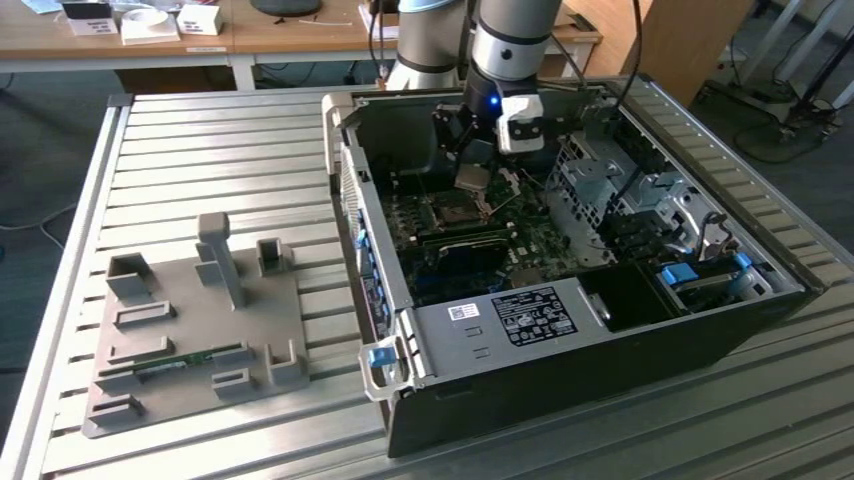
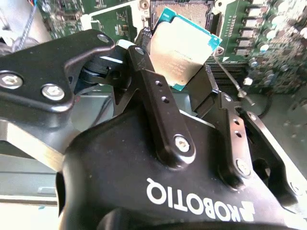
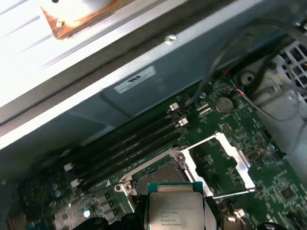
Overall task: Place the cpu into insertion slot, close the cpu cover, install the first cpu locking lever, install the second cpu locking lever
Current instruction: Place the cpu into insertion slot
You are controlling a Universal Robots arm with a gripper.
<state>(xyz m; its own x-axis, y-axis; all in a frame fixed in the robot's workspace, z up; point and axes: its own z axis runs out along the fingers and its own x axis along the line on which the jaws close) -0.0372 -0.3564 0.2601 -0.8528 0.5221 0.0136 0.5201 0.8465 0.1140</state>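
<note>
The open computer case (image 1: 561, 360) is seen whole and the slatted table only in part, from high above, in the exterior view. Both wrist views are taken close inside the case, facing the motherboard (image 3: 268, 158). The cpu (image 2: 184, 45) (image 3: 175, 211) and the insertion slot (image 2: 184, 8) (image 3: 160, 175) are shared by both wrist views. The second wrist view is sighted along the gripper (image 2: 177, 62).

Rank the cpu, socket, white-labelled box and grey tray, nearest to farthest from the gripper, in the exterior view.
1. cpu, held in the gripper's jaws.
2. socket, on the motherboard beneath it.
3. white-labelled box, inside the case.
4. grey tray, outside the case, exterior view's left.
</note>
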